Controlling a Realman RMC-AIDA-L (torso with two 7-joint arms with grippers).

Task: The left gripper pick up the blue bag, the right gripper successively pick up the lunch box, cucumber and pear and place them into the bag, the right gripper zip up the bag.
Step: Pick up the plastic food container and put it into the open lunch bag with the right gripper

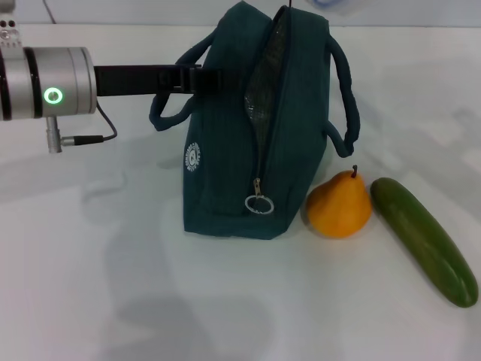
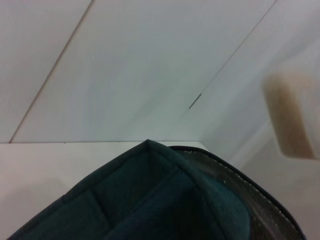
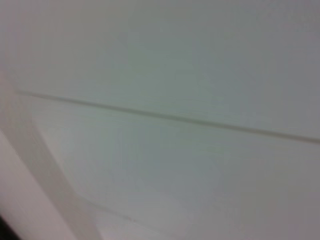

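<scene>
Blue bag (image 1: 225, 150) upright on tabletop (image 1: 90, 286), zipper open along top, ring pull (image 1: 259, 203) hanging low on front end. Interior dark in left wrist view; contents can't tell. Left gripper (image 1: 197, 78) at bag's left side by near handle (image 1: 169, 105); fingers' grip can't tell. Pear (image 1: 340, 204) touching bag's right base, cucumber (image 1: 425, 239) just beside pear. Right gripper out of view.
</scene>
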